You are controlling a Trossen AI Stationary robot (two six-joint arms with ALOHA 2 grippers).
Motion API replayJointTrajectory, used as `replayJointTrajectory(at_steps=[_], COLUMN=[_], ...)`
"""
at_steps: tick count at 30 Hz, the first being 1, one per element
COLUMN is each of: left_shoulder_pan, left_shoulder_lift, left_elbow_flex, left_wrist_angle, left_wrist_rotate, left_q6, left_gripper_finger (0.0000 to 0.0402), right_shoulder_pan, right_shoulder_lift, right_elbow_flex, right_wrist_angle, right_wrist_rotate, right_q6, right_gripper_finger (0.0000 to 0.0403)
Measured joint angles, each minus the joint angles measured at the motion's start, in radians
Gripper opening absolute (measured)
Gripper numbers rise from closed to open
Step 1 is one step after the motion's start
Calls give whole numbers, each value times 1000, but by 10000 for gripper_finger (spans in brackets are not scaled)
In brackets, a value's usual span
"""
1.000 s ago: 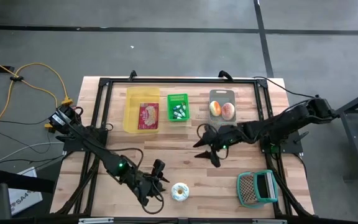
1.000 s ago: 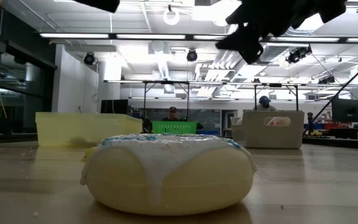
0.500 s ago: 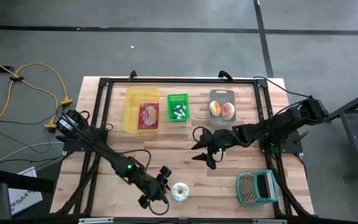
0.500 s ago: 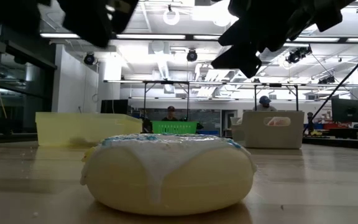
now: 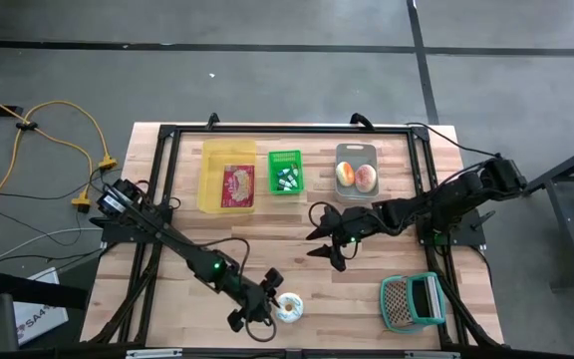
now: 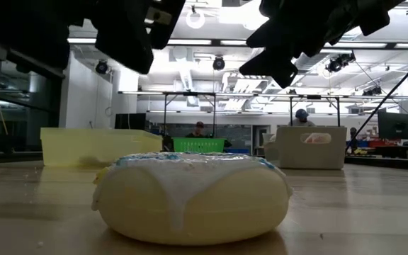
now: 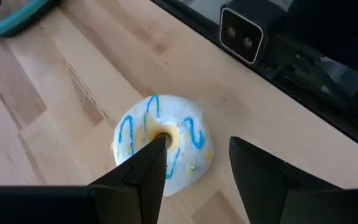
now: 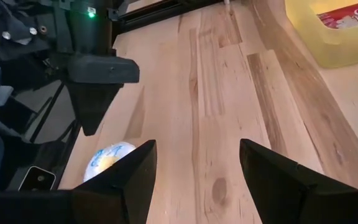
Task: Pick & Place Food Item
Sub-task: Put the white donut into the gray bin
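A white-iced doughnut (image 5: pixel 289 307) with blue squiggles lies flat on the wooden table near its front edge; it fills the low view (image 6: pixel 190 198). My left gripper (image 5: pixel 266 299) hovers open just left of it and above it. In the left wrist view (image 7: pixel 194 155) the doughnut (image 7: pixel 173 134) sits ahead of the fingers, partly behind one fingertip (image 7: pixel 148 165), and in the low view the gripper (image 6: pixel 129 35) shows clear above it. My right gripper (image 5: pixel 318 237) waits open above the table's middle, holding nothing.
Along the far edge stand a yellow bin (image 5: pixel 210 184) holding a red packet, a green basket (image 5: pixel 285 172) and a grey bin (image 5: pixel 356 153) with two round fruits. A teal wire basket (image 5: pixel 413 302) lies near the front right corner. Bare wood lies between the arms.
My left gripper has come down and moved toward the table's right and near edges, nearing the doughnut, and its wrist has rolled. The doughnut has stayed where it was.
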Motion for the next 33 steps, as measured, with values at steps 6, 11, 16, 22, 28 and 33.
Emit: replayJointTrajectory(at_steps=[6,11,16,22,28,33], left_shoulder_pan=[-1,14,29,36,36,38], left_shoulder_lift=[45,87,102,130,144,162], left_elbow_flex=[1,16,20,21,24,27], left_wrist_angle=[39,48,69,75,89,104], left_wrist_rotate=[8,8,8,46,74,87], left_q6=[51,79,104,109,108,101], left_gripper_finger=[166,166,166,166,166,166], right_shoulder_pan=[0,0,0,0,0,0], right_shoulder_lift=[0,0,0,0,0,0], right_elbow_flex=[0,0,0,0,0,0], right_wrist_angle=[1,1,-1,-7,-7,-7], right_wrist_rotate=[28,26,26,26,26,26], right_q6=[-2,0,24,26,26,26], right_gripper_finger=[216,216,216,216,216,216])
